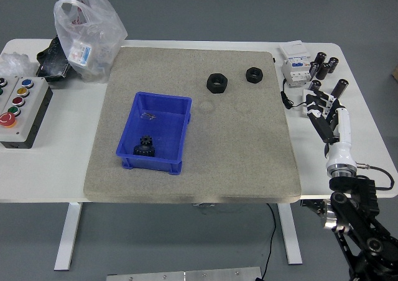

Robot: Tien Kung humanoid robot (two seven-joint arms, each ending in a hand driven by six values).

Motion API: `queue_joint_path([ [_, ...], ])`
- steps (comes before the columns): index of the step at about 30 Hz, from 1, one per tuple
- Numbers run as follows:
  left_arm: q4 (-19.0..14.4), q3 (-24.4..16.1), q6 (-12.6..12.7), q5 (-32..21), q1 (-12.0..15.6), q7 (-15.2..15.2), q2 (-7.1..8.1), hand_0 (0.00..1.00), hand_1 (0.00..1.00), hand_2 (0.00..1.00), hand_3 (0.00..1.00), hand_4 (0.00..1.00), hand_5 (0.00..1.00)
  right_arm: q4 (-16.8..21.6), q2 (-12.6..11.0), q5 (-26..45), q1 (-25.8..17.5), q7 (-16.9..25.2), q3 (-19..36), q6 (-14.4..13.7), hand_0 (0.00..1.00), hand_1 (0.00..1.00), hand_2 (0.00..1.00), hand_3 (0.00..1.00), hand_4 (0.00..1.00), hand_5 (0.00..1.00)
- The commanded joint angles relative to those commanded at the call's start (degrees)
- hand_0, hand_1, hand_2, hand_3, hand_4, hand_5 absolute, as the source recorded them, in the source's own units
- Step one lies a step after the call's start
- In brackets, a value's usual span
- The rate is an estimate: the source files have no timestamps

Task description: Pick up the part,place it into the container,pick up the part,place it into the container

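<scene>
Grey mat [249,150]: two black nuts [217,82], one blue bin [155,133], right hand [323,112] open, empty.

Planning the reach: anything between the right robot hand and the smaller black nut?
Head view: only bare grey mat, its edge, a strip of white table top and a black cable between the right robot hand and smaller nut.

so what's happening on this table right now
Nothing is being held. The right hand is open over the table's right side, off the grey mat, near the small black cylinders. Two black nuts lie on the mat's far part. The blue bin already holds one black gear-like part. No left hand is in view.
</scene>
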Motion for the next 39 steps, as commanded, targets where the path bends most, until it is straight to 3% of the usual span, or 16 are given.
queue_joint_path([
  [13,0.0,2.8,-0.4,-0.7,-2.0,-1.4,0.06,0.612,0.605,0.586,0.618,0.623,0.341,0.0,-0.3,1.0,0.6,0.6,0.0,-0.3,0.615,0.717,0.729,0.712,0.771,0.522],
  [21,0.0,4.1,-0.6,-0.9,-2.3,-1.8,-0.84,0.612,0.605,0.587,0.619,0.623,0.339,0.2,-0.3,1.9,0.4,1.5,0.5,0.2,0.616,0.716,0.729,0.713,0.772,0.518],
  [39,0.0,6.0,-0.9,-2.2,-2.7,-2.3,-0.90,0.612,0.604,0.586,0.620,0.623,0.336,0.8,-0.5,0.8,0.2,0.8,2.6,0.3,0.618,0.701,0.726,0.708,0.772,0.514],
])
